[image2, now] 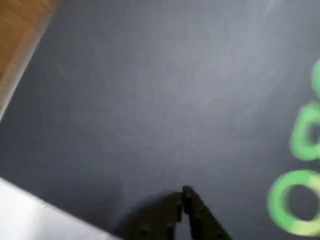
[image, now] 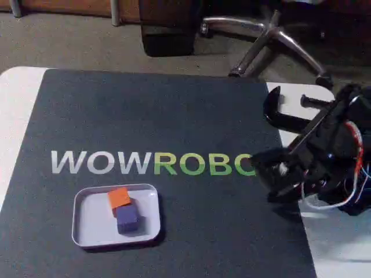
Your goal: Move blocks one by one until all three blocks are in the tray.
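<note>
The bench (image: 17,98) is being covered by a dark mat (image: 145,116) with lettering. The tray (image: 87,223) is being seen on the mat's near left in the fixed view, holding the orange block (image: 119,198) touching the purple block (image: 127,218). The gripper (image2: 182,196) is being held closed, empty, above bare mat.

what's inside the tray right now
Inside the tray are an orange block and a purple block, touching. Whatever tray floor lies beneath them is covered.
</note>
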`<state>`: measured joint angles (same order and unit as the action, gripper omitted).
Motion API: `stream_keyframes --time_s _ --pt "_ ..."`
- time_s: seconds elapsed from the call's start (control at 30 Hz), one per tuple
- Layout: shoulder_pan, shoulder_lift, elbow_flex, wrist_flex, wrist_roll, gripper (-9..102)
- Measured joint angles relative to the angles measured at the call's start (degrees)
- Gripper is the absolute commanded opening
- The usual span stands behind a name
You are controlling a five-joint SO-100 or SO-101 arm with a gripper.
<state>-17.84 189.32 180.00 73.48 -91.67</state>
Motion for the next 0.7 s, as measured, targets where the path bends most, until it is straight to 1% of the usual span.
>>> stream_keyframes --time_s 0.1,0.4,0.7 --pt "0.88 0.09 1.58 -0.7 1.41 -8" --pt "-7.73 0.35 1.85 -0.7 0.7 -8" --pt "-7.21 0.35 1.85 -0.7 0.7 -8"
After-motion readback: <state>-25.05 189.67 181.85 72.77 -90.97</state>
